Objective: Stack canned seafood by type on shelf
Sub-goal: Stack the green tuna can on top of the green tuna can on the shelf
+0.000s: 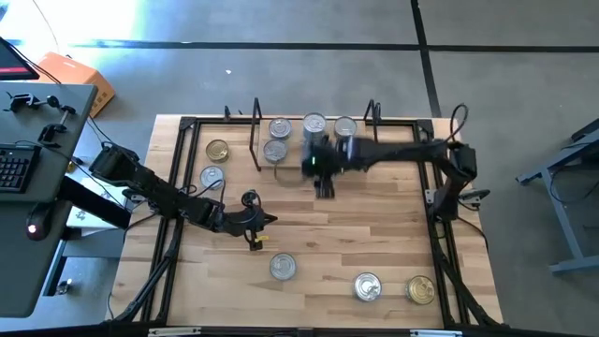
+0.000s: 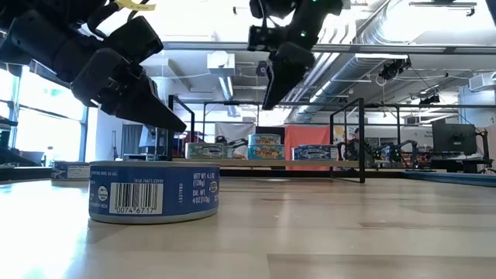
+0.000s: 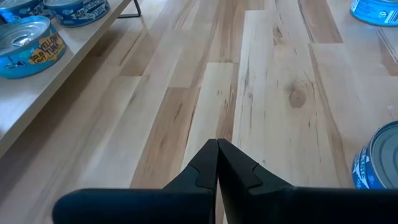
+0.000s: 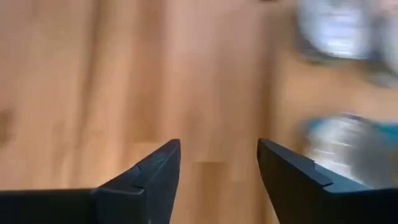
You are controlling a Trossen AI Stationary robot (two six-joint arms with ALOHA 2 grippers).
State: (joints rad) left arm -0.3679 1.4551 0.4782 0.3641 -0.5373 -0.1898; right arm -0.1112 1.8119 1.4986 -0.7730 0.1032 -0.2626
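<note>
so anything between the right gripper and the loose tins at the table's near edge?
Nothing visible. The right gripper hangs open just off the shelf; bare tabletop runs to the silver-lidded tin and gold-lidded tin.
</note>
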